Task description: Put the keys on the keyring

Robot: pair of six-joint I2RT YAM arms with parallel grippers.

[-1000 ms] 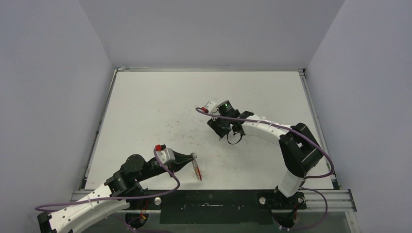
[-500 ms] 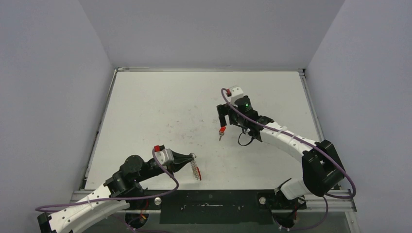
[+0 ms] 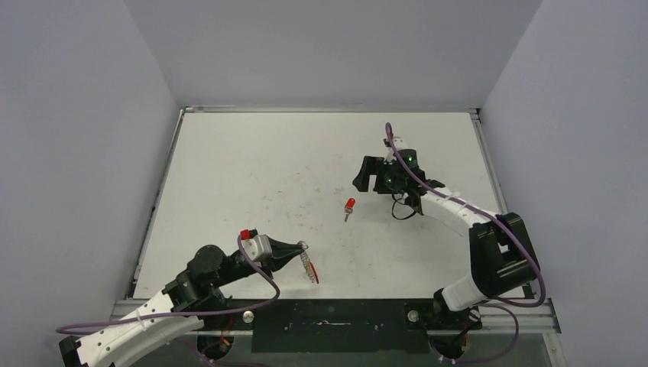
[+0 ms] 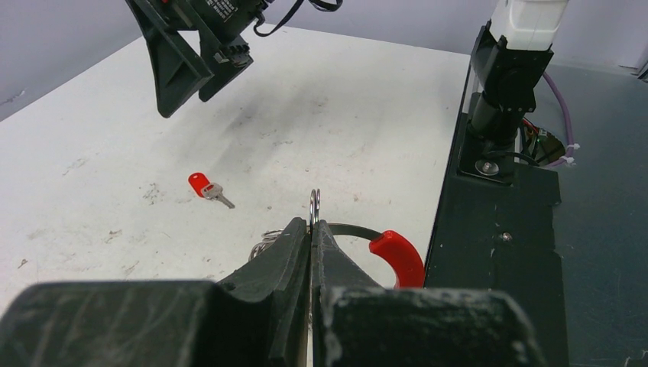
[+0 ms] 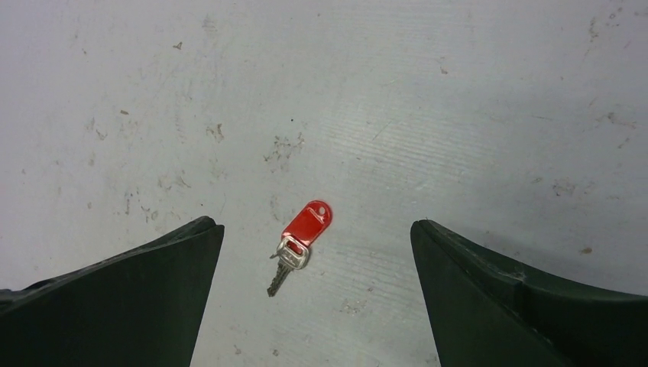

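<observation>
A small silver key with a red plastic head lies flat on the white table, free of both grippers. My right gripper hovers just up and right of it, wide open and holding nothing. In the right wrist view the key lies between the spread fingers of the right gripper, lower down on the table. My left gripper is shut on the keyring near the front edge. In the left wrist view the keyring shows its thin wire and red sleeve past the pinched tips of the left gripper.
The black base plate and the right arm's post stand along the near edge, right of the keyring. Grey walls close in the table on three sides. The tabletop has scuff marks.
The right gripper opened and let go of the red key, which now lies on the table. The right arm swung back and to the right. The left arm held still.
</observation>
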